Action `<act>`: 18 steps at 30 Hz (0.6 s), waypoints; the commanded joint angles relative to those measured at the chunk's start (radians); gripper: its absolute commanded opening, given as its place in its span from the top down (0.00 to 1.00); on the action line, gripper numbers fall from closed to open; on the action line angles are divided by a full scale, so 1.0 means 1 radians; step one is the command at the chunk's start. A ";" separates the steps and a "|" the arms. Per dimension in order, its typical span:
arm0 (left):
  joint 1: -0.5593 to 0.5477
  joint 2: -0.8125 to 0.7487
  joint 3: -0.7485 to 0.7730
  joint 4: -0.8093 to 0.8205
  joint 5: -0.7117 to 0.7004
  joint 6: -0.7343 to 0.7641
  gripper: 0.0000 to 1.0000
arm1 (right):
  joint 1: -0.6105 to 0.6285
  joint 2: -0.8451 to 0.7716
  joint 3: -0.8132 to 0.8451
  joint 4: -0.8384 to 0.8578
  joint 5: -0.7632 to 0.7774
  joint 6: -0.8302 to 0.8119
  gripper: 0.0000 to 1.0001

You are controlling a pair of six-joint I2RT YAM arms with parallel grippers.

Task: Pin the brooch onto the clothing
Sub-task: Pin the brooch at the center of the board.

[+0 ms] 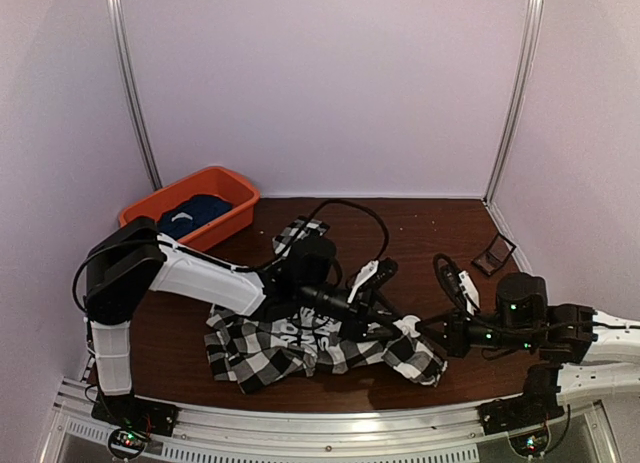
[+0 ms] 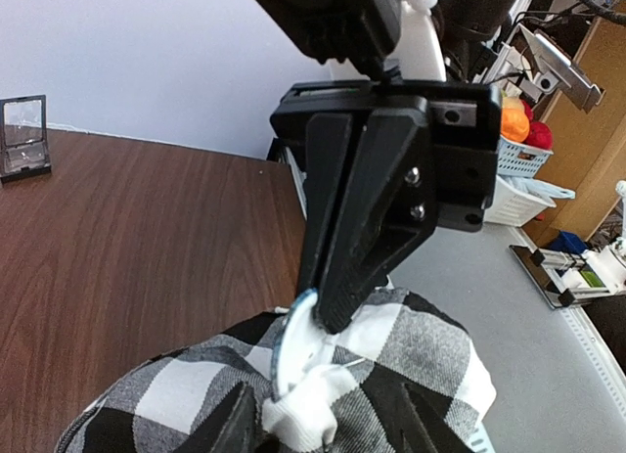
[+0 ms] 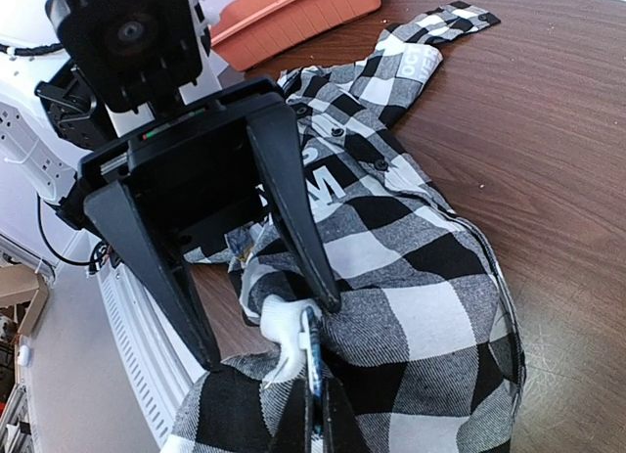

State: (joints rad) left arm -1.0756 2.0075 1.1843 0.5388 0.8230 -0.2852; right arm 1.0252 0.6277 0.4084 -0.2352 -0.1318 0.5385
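Right hand (image 2: 328, 311) pinches the brooch (image 2: 291, 343) edge-on against a bunched white fold (image 3: 284, 326) at the right end of the checked shirt (image 3: 411, 306) on the worktop (image 3: 548, 130); left hand (image 3: 271, 331), standing open, straddles that fold from opposite.

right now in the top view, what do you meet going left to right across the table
orange tub with the navy garment in it → checked shirt → small framed stand
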 commanded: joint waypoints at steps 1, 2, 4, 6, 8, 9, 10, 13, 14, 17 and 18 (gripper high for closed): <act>-0.007 -0.020 0.049 -0.020 0.012 0.029 0.49 | -0.004 0.012 0.041 0.013 -0.021 0.011 1.00; -0.007 -0.018 0.054 -0.024 0.012 0.029 0.48 | -0.004 0.014 0.042 0.016 -0.025 0.011 1.00; -0.009 -0.013 0.064 -0.030 0.019 0.033 0.48 | -0.004 0.018 0.046 0.016 -0.029 0.010 1.00; -0.011 -0.007 0.074 -0.044 0.030 0.044 0.48 | -0.004 0.018 0.051 0.016 -0.030 0.010 1.00; -0.015 -0.004 0.079 -0.059 0.034 0.061 0.48 | -0.004 0.016 0.053 0.019 -0.032 0.010 1.00; -0.018 -0.003 0.079 -0.065 0.034 0.067 0.48 | -0.004 0.015 0.053 0.022 -0.033 0.009 1.00; -0.019 0.000 0.080 -0.066 0.037 0.071 0.48 | -0.004 0.015 0.053 0.026 -0.036 0.011 1.00; -0.021 0.006 0.078 -0.062 0.049 0.072 0.50 | -0.004 0.017 0.052 0.037 -0.049 0.010 1.00; -0.020 0.008 0.076 -0.061 0.054 0.071 0.51 | -0.004 0.018 0.053 0.039 -0.050 0.010 1.00; -0.023 0.011 0.075 -0.058 0.062 0.071 0.53 | -0.004 0.021 0.056 0.037 -0.054 0.007 1.00; -0.022 0.011 0.074 -0.055 0.062 0.072 0.54 | -0.004 0.022 0.056 0.038 -0.056 0.006 1.00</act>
State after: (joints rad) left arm -1.0924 2.0075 1.2400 0.4709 0.8555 -0.2333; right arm 1.0252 0.6476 0.4294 -0.2317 -0.1703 0.5465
